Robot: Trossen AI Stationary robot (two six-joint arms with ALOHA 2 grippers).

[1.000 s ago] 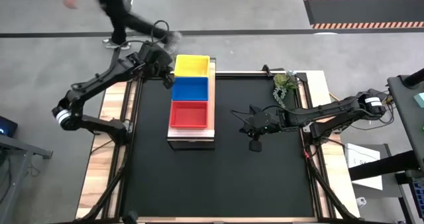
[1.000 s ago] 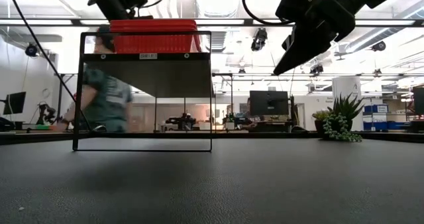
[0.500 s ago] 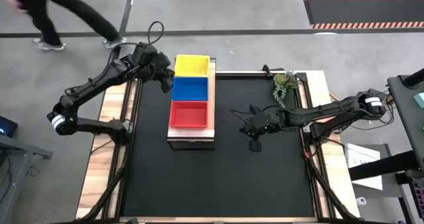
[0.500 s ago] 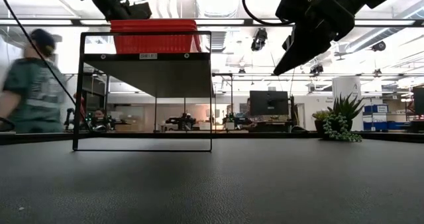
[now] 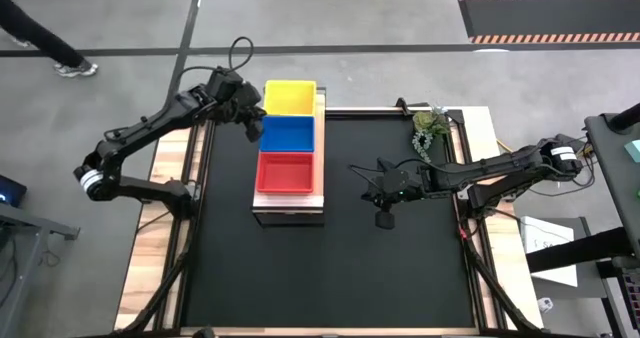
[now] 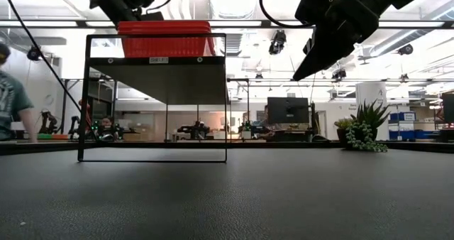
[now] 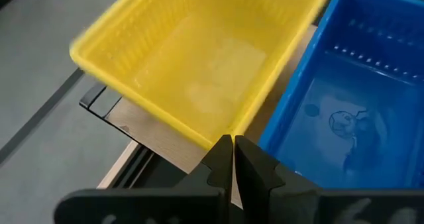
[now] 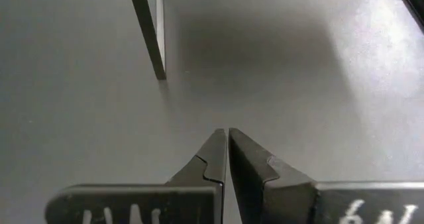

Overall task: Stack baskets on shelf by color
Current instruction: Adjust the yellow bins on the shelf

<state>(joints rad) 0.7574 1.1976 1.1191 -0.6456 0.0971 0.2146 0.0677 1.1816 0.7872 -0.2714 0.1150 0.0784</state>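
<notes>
Left hand [image 7: 233, 144], fingers pressed together and holding nothing, hung just beside the yellow baskets [image 5: 289, 98] and blue baskets [image 5: 287, 134]. Those sat in a row with the red baskets [image 5: 287, 172] on the shelf [image 5: 288, 206], yellow at the far end. Out over the black worktop [image 5: 330, 268], the right hand [image 8: 227, 139] hovered pinched closed, well apart from the shelf.
</notes>
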